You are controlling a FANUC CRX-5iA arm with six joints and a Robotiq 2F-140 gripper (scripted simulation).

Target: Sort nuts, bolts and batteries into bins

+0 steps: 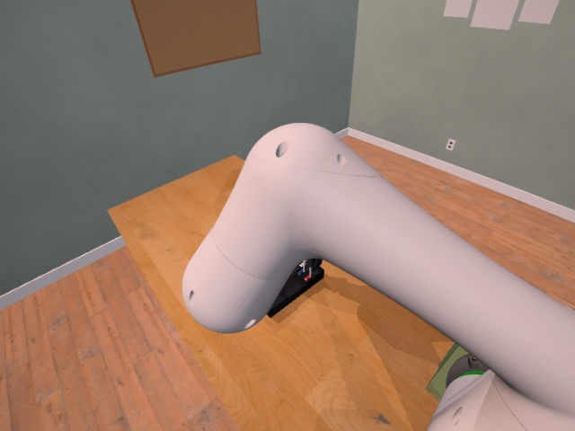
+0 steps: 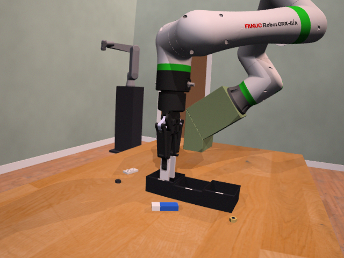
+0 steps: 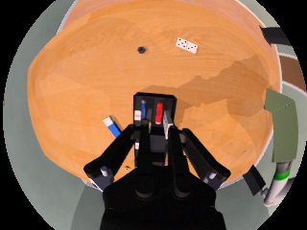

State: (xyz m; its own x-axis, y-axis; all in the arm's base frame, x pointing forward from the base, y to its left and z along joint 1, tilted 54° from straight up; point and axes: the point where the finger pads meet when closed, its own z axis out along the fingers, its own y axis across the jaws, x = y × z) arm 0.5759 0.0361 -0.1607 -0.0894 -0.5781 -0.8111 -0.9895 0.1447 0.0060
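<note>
A black row of three bins [image 2: 193, 191] stands mid-table; I cannot read its marks. My gripper [image 2: 167, 166] points straight down into the left end bin, and its fingers have parted a little. A blue battery lies flat inside that bin, by the fingertips. In the wrist view it [image 3: 141, 110] sits beside a red battery [image 3: 159, 111] in the same bin. A white and blue eraser [image 2: 164, 206] lies on the table in front of the bins. A brass nut [image 2: 233, 219] lies off the right end. A small black nut [image 2: 117, 180] lies to the left.
A white domino-like tile [image 2: 130, 170] lies on the table behind the black nut. A black stand with a grey camera arm [image 2: 129, 116] is beyond the table's far left edge. The arm's olive base block [image 2: 210, 119] rises behind the bins. The arm hides most of the top view.
</note>
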